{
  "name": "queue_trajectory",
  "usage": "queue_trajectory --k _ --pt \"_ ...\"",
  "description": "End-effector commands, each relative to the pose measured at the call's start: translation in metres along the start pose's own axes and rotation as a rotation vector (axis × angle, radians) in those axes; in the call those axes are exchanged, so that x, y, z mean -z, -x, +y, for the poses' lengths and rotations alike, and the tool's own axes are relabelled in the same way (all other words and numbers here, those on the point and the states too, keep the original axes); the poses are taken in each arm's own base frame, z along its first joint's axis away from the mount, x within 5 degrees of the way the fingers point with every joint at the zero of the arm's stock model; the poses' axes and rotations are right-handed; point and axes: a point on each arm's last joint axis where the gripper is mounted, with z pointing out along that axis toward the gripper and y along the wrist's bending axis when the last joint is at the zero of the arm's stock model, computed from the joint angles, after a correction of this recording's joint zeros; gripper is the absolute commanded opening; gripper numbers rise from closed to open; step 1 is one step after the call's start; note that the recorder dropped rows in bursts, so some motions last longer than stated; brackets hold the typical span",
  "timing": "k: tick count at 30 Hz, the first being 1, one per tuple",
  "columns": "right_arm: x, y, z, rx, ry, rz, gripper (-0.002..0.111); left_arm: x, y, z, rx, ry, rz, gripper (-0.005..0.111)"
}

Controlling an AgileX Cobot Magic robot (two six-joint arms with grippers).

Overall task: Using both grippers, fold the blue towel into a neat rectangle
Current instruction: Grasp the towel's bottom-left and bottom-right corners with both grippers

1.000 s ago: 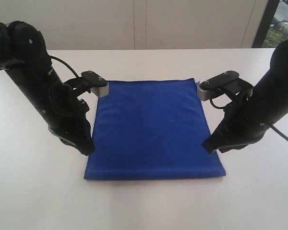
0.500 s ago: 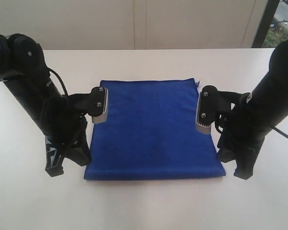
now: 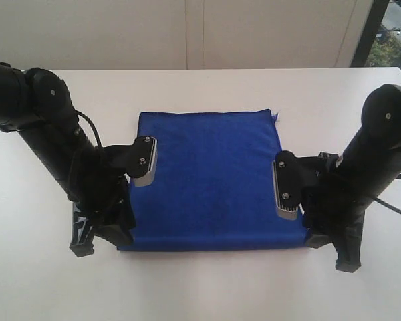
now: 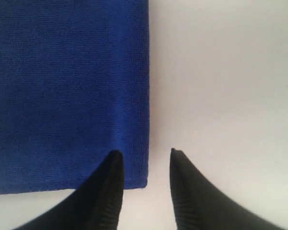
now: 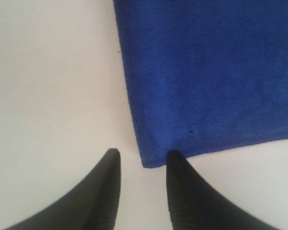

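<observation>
The blue towel [image 3: 210, 174] lies flat on the white table as a folded, nearly square pad, with a tiny thread at its far right corner [image 3: 276, 115]. My left gripper [image 3: 100, 244] points down at the towel's near left corner, open. In the left wrist view the left gripper [image 4: 145, 153] straddles the towel [image 4: 62, 86] edge, one jaw over the cloth and one over bare table. My right gripper [image 3: 333, 254] stands open at the near right corner. In the right wrist view the right gripper [image 5: 143, 152] brackets the corner of the towel [image 5: 206, 72]. Neither holds anything.
The white table [image 3: 200, 287] runs bare on all sides of the towel. A pale wall stands behind its far edge [image 3: 200, 68], and a dark window frame [image 3: 367, 33] is at the back right. Both black arms lean in from the sides.
Both arms have moved from the towel's side edges toward its near corners. Their jaws have turned downward and gone from shut to open.
</observation>
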Motion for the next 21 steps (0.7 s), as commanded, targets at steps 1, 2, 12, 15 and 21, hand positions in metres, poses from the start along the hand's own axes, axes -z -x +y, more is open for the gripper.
queue_trajectory --k 1,2,12,15,21 --pt "-0.005 -0.001 0.0 0.011 -0.012 -0.006 0.032 -0.009 -0.002 -0.002 0.003 -0.044 0.003 0.039" --pt "-0.005 -0.001 0.0 0.006 -0.018 -0.01 0.032 -0.01 -0.003 -0.001 0.003 -0.046 0.006 0.039" --pt "-0.017 0.0 -0.002 -0.007 -0.004 -0.032 0.032 -0.015 -0.004 0.003 0.005 -0.025 0.013 0.039" --pt "-0.019 0.0 -0.002 -0.009 -0.003 -0.029 0.032 -0.015 -0.004 0.003 0.005 -0.019 0.012 0.039" --pt "-0.021 0.0 -0.003 -0.012 -0.006 -0.029 0.032 -0.015 -0.004 0.003 -0.019 -0.021 0.012 0.039"
